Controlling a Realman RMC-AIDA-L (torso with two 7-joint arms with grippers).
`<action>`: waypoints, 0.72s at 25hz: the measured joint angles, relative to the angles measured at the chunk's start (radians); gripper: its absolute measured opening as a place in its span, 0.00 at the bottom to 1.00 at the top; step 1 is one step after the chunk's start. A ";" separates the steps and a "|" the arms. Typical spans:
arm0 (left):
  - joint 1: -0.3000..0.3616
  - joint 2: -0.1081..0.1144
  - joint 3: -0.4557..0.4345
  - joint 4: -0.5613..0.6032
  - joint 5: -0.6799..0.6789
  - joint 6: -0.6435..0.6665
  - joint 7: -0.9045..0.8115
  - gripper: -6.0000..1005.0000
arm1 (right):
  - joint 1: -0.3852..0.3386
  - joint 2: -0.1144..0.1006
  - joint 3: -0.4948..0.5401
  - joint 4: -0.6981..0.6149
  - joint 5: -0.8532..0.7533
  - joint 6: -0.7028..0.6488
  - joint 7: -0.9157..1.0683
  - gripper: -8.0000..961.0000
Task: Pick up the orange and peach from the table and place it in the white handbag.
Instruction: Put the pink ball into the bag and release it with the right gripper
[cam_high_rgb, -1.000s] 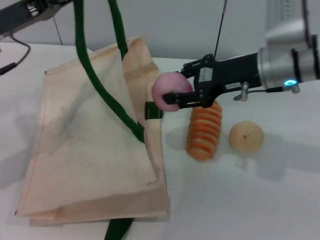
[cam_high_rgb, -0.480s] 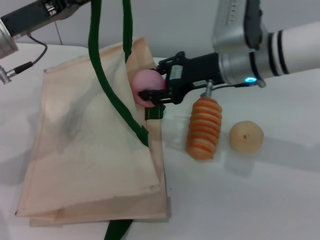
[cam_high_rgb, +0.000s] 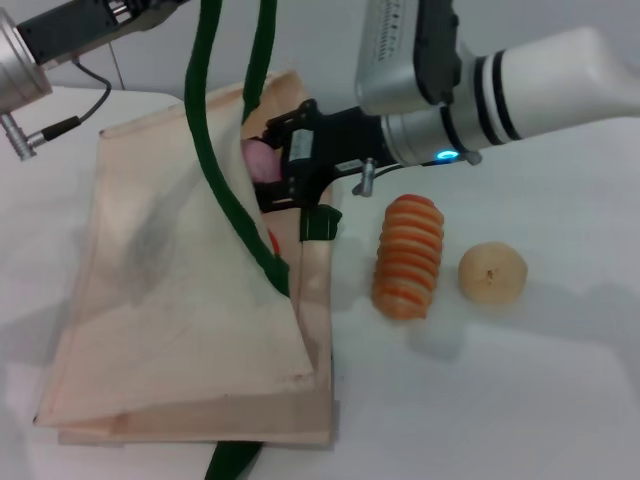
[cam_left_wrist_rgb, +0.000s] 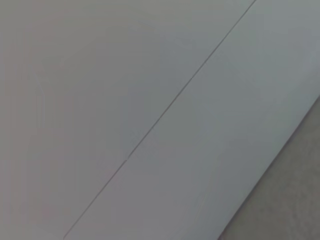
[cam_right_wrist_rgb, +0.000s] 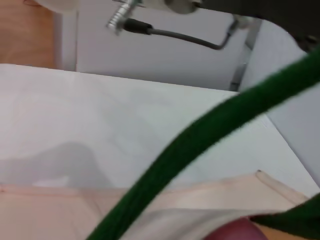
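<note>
The table (cam_high_rgb: 520, 400) is white and fills most of the head view. The white handbag (cam_high_rgb: 170, 320) lies flat on it, on the left side of the frame, w/ its open mouth toward the upper middle. Its green handles (cam_high_rgb: 215, 150) go up out of the top of the frame, pulled up near the left arm, so the top layer of cloth is lifted and the mouth stays open. In the right wrist view a green handle (cam_right_wrist_rgb: 200, 145) runs slantwise across the frame, above the bag's cream edge (cam_right_wrist_rgb: 150, 205).

The right arm (cam_high_rgb: 520, 75) comes in from the upper right. The right gripper (cam_high_rgb: 268, 170) is at the bag's mouth, upper middle of the frame, clenched on the peach (cam_high_rgb: 258, 158). The peach is just inside the opening, partly hidden behind the top layer of cloth. It also peeks in at the bottom edge of the right wrist view (cam_right_wrist_rgb: 235, 231).

A bit of red-orange shows deeper in the bag, just below the gripper: the orange (cam_high_rgb: 272, 242).

The left arm (cam_high_rgb: 60, 40) is in the upper left corner. Its gripper is out of frame, can't see it.

Right of the bag lies a striped orange roll (cam_high_rgb: 408, 256), and next to it, not touching, a pale yellow ball (cam_high_rgb: 492, 272).
</note>
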 joint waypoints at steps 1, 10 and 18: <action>-0.003 0.000 0.000 0.000 0.000 0.000 0.000 0.16 | 0.007 0.000 0.000 0.007 0.000 0.002 -0.005 0.58; -0.023 -0.006 0.000 -0.001 0.001 -0.001 -0.004 0.16 | 0.054 0.005 0.000 0.069 0.000 0.125 -0.050 0.58; -0.037 -0.009 0.000 -0.002 0.002 -0.003 -0.005 0.16 | 0.058 0.006 0.049 0.114 -0.003 0.192 -0.148 0.57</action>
